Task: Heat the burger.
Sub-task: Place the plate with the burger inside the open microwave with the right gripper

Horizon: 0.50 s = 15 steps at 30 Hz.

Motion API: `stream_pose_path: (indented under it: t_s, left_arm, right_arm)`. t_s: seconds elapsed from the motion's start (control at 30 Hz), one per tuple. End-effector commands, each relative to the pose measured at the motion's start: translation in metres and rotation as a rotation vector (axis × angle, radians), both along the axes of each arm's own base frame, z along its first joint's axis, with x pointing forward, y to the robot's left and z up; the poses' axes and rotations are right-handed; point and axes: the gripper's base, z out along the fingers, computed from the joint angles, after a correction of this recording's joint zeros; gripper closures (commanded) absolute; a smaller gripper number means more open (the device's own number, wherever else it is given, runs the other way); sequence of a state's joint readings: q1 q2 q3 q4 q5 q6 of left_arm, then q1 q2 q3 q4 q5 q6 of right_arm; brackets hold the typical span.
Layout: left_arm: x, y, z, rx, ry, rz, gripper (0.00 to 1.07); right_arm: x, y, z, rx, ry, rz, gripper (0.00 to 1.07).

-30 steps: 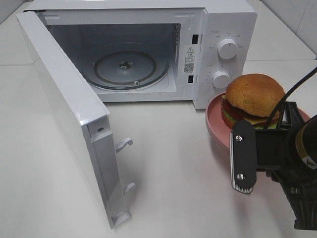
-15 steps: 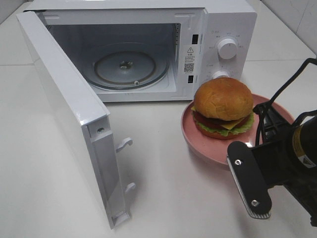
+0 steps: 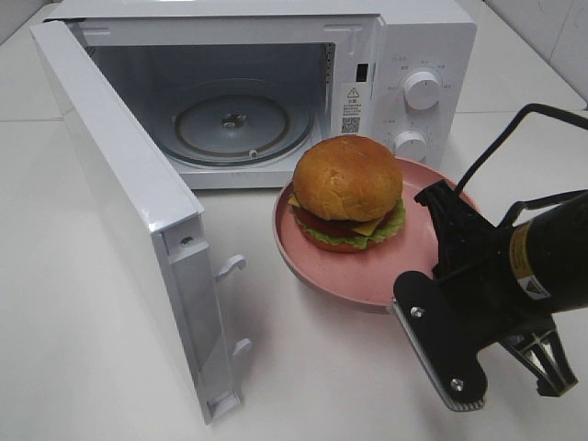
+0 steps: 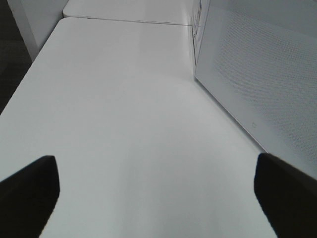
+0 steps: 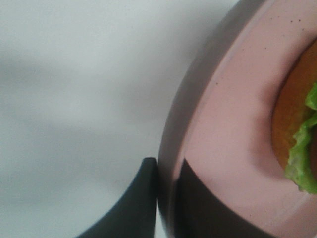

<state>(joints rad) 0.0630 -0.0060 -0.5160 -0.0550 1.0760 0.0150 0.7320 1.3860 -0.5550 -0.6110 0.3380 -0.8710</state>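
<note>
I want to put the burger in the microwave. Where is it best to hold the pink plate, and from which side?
Grip the pink plate by its thin raised rim on the side away from the microwave, where the right hand pinches it now. The burger fills the middle, and the oven-side edge should probably enter first.
</note>
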Motion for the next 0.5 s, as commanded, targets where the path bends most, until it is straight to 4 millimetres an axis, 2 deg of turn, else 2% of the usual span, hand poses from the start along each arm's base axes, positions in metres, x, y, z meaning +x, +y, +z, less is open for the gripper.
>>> stream_pose_path:
  t_s: [0.03, 0.5]
  left_arm:
    - [0.0, -0.001, 0.001, -0.006, -0.009, -0.002, 0.07]
    - [0.0, -0.001, 0.001, -0.006, -0.009, -0.002, 0.07]
  right_arm:
    - [0.011, 0.016, 0.01, 0.086, -0.061, 0.056, 1.07]
    - [0.039, 0.042, 0.01, 0.086, -0.074, 0.094, 1.07]
